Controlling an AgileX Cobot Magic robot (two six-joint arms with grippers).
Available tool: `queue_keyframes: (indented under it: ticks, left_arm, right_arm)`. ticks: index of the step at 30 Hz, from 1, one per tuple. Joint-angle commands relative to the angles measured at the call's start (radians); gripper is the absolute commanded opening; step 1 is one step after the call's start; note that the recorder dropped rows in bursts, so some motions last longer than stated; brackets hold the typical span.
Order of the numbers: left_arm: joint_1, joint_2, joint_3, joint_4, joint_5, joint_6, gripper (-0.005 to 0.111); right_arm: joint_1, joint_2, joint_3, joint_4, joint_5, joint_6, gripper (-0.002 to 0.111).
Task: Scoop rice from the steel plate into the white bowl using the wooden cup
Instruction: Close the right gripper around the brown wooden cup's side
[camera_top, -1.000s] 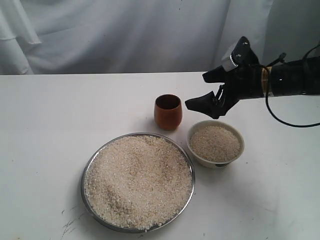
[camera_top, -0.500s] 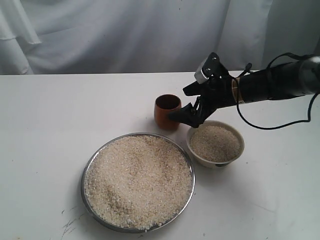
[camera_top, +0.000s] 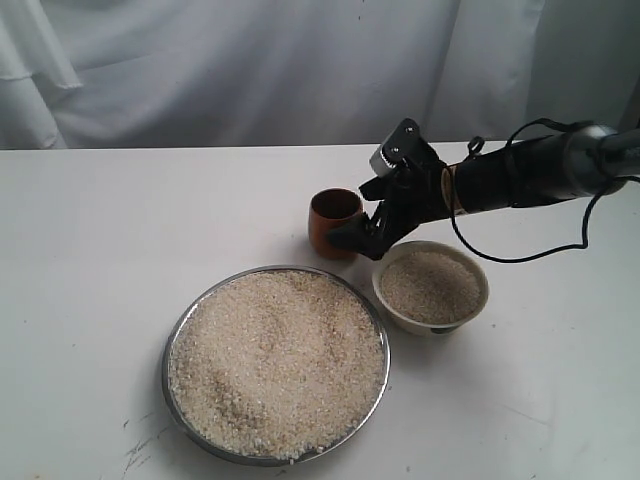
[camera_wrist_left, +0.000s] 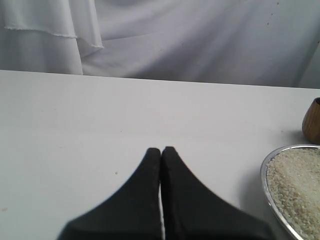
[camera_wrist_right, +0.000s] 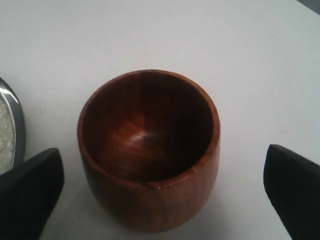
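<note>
Now the right gripper (camera_top: 350, 215) has its jaws wide apart either side of the upright wooden cup (camera_wrist_right: 150, 150), not touching it, toward the desk's (camera_top: 80, 250) far edge, just beyond the steel plate (camera_top: 166, 365). The left gripper (camera_wrist_left: 161, 150) hangs over the desk, jaws pressed together.

The wide round silver steel plate (camera_top: 166, 365) held beige rice grains (camera_top: 275, 360). The small reddish-brown wooden cup (camera_top: 322, 226) stood at its one o'clock, the small round white bowl (camera_top: 400, 314) just beside at two o'clock.
</note>
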Motion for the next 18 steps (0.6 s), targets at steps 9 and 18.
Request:
queue_keyframes:
  ticks: [9, 18]
  left_arm:
    - [-0.002, -0.005, 0.005, -0.001, -0.006, -0.003, 0.000]
    - [-0.002, -0.005, 0.005, -0.001, -0.006, -0.003, 0.000]
  right_arm:
    - [0.035, 0.000, -0.007, 0.005, 0.033, -0.022, 0.076]
    - [0.036, 0.000, -0.007, 0.001, 0.050, -0.003, 0.031]
